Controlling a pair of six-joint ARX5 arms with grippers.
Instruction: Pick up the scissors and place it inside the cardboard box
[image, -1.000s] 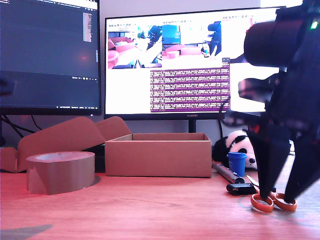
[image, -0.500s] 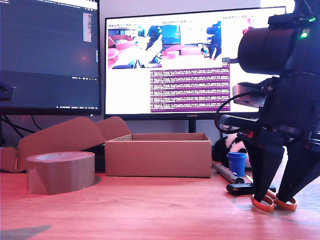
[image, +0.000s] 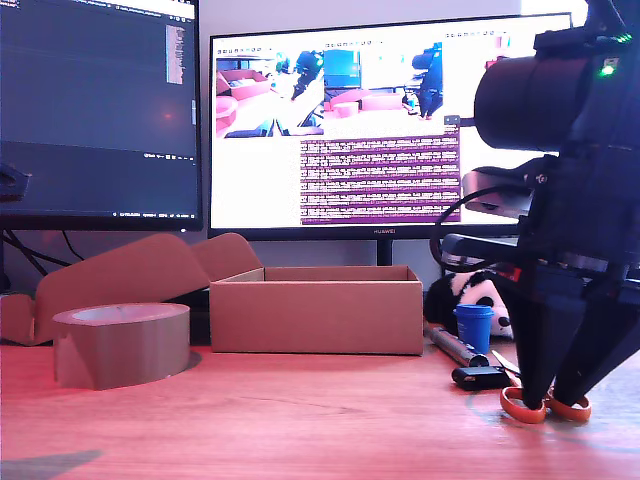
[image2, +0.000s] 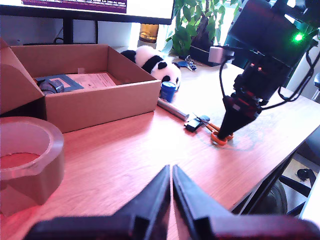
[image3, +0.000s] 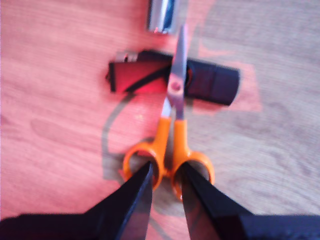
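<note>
Wooden table (image: 300, 420) before two monitors: my second gripper (image3: 165, 172) has narrowed onto the scissors' (image3: 170, 150) orange handles, grasp nearly made; my first gripper (image2: 171, 175) waits clenched.

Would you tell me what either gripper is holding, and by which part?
My second gripper pinches the scissors at the orange handles, still on the desk; my first gripper is shut and empty.

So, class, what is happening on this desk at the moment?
My second tool has come down on the orange handles of the scissors, fingers closing between the loops, blades lying across a black gadget. The scissors are not yet lifted. The cardboard box sits open. My first tool hangs shut, holding nothing.
</note>
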